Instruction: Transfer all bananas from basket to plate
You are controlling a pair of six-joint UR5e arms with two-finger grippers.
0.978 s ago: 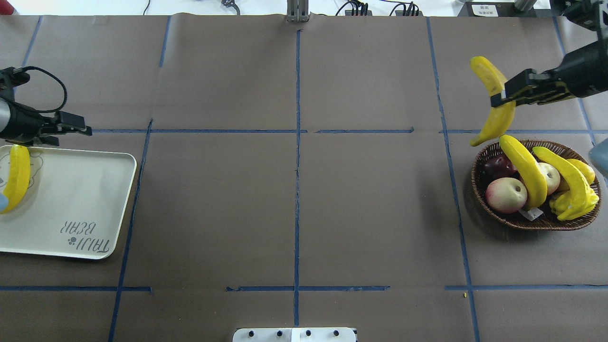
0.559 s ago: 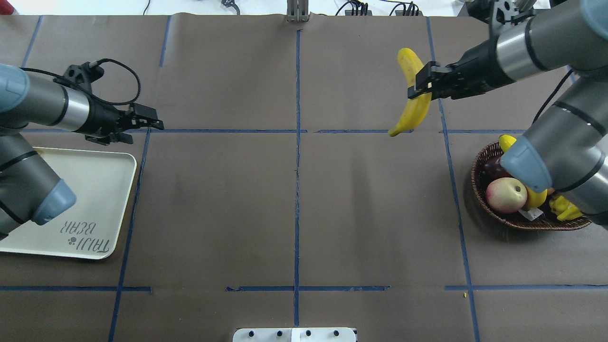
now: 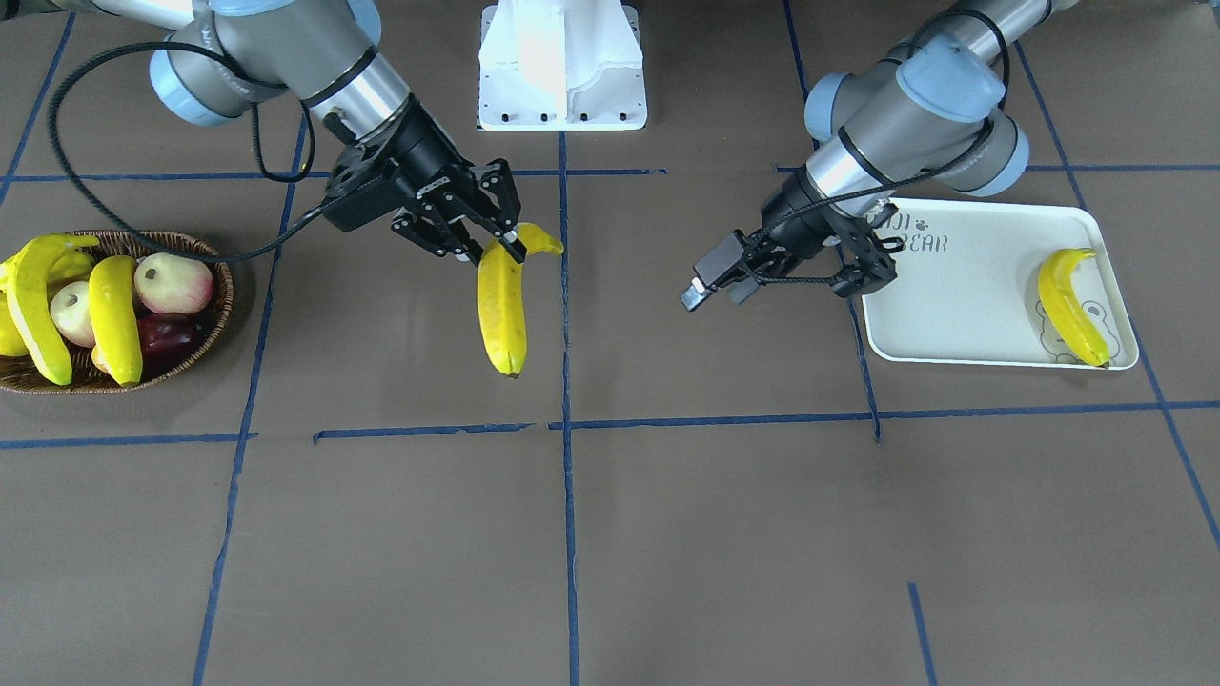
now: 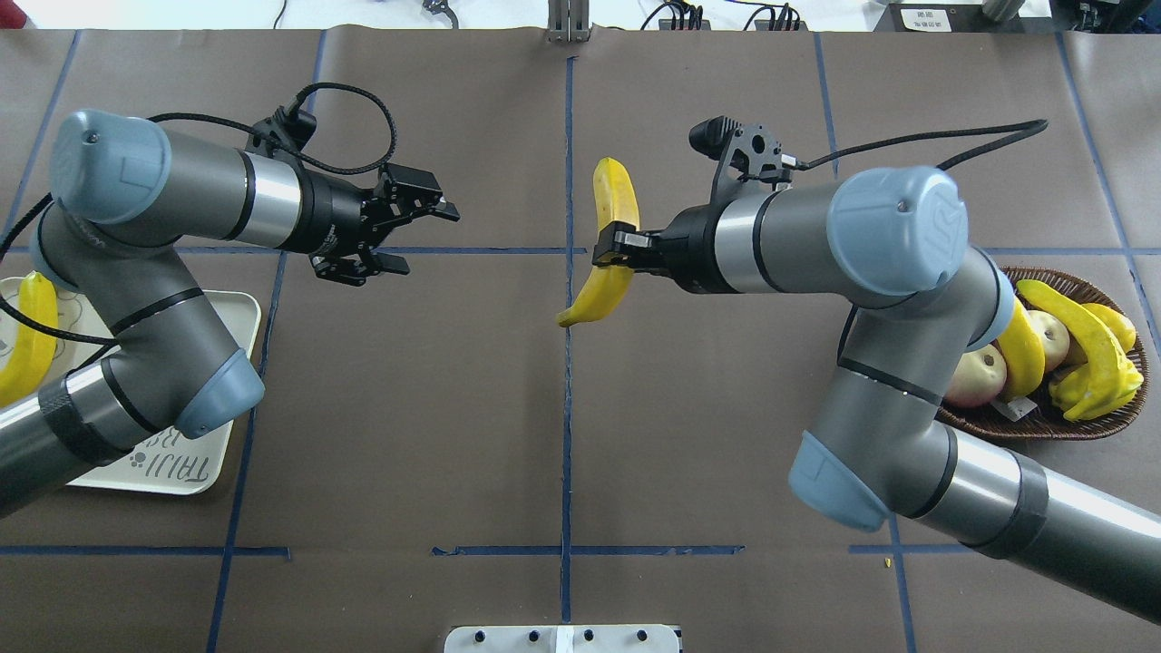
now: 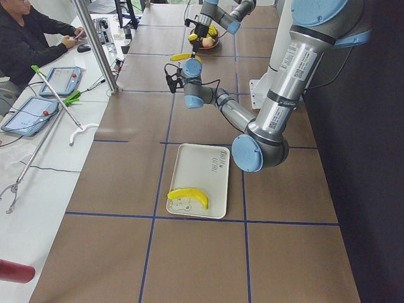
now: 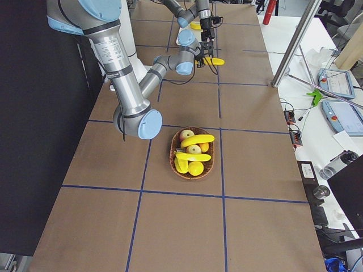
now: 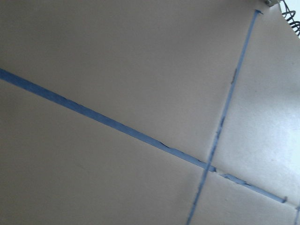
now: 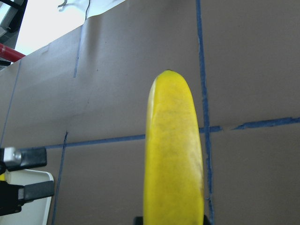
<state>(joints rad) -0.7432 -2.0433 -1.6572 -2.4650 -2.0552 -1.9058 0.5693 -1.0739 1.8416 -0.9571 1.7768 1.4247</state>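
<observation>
Yellow banana [image 4: 615, 195] pinched crosswise in right gripper [image 4: 608, 247], aloft near table centre; left gripper [image 4: 423, 239] spread wide, empty; another banana [image 3: 1069, 307] on plate [image 3: 953, 314]; seemingly two more bananas [image 3: 114, 319] in wicker basket [image 3: 195, 354].

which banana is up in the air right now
The banana held by the right gripper, hanging above the table near its middle. The plate banana lies flat on the plate, and the two basket bananas rest in the basket.

Robot lab: tape-gridded table [image 4: 453, 408], teach pendants [image 5: 60, 81], cabling [image 4: 680, 16].
</observation>
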